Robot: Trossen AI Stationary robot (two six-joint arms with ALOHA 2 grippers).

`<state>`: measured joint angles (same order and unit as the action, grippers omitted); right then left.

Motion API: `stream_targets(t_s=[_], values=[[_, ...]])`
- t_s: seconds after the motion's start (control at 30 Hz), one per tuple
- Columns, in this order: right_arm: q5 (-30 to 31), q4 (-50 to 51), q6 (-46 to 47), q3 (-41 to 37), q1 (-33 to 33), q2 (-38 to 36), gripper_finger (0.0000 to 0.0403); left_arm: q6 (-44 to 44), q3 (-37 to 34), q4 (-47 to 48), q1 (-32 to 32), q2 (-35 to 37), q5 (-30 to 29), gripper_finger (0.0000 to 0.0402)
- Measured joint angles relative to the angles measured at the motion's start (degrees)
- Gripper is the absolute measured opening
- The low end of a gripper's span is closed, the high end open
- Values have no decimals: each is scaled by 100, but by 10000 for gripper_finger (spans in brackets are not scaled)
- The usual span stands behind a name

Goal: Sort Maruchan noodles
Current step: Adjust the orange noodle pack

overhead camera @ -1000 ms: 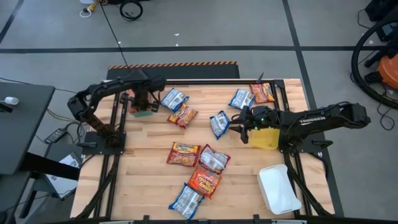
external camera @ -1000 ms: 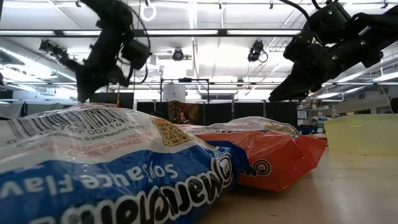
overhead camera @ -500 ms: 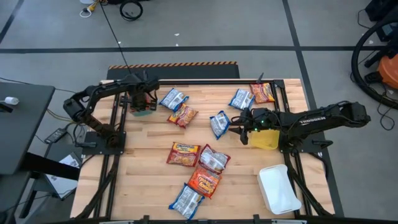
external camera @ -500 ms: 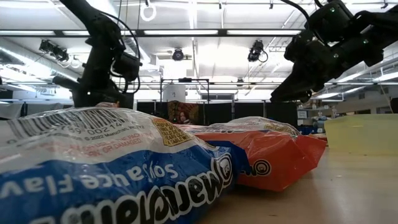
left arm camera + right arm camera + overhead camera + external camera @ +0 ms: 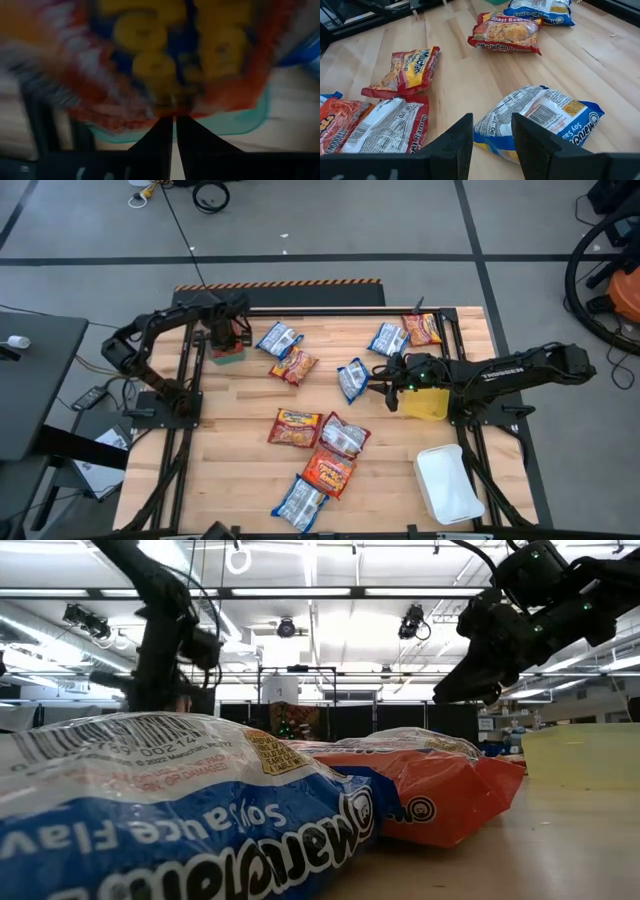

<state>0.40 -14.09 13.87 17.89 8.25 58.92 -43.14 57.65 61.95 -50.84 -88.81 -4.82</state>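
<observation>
— What's moved?
— Left claw [image 5: 229,340] has swung back over the teal bin [image 5: 228,354] at the table's [image 5: 240,405] far left, fingers nearly together, orange packet [image 5: 175,55] held between them.
— And right?
— Right claw [image 5: 385,378] hovers half-open above the blue-and-white packet [image 5: 352,378], mid-table.

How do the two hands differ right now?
The left hand sits over the teal bin at the table's far left; the right hand hangs mid-table beside the yellow bin. The left hand is shut on an orange packet; the right hand is open and empty, aimed at a blue-and-white packet. Both are dark and two-fingered.
</observation>
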Motion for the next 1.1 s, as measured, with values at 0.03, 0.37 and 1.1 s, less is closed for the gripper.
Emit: stream_targets(t_s=[0.03,0.37,1.1], values=[[0,2,4,0,0,0,140,-13,-134,-100,-30,-4,58,29],[0,2,160,-1,0,0,140,-94,-700,-821,-128,25,157,29],[-45,3,146,-1,9,0,140,305,-202,-487,32,831,628,96]])
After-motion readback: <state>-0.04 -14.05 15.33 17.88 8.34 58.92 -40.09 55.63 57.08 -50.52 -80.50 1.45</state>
